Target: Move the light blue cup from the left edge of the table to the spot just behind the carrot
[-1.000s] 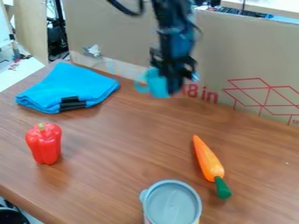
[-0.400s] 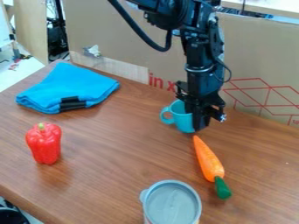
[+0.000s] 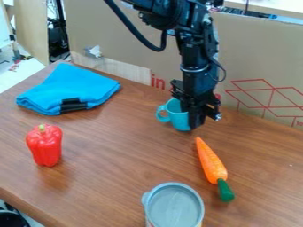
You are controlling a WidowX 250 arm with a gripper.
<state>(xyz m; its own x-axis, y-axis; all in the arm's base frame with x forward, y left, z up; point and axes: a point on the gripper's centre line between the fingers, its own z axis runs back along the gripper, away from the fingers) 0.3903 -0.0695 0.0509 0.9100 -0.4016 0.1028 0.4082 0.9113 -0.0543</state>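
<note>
1. Toward the far side of the table (image 3: pixel 124 146), right of centre, we see the gripper (image 3: pixel 195 120) closed on the right side of the teal cup (image 3: pixel 176 116), whose handle points left.
2. We judge the step in hand as low positioning of the held cup; we cannot tell whether its base touches the wood.
3. Any next move calls for keeping the cup level and clear of the carrot (image 3: pixel 210 162), just nearer us.
</note>
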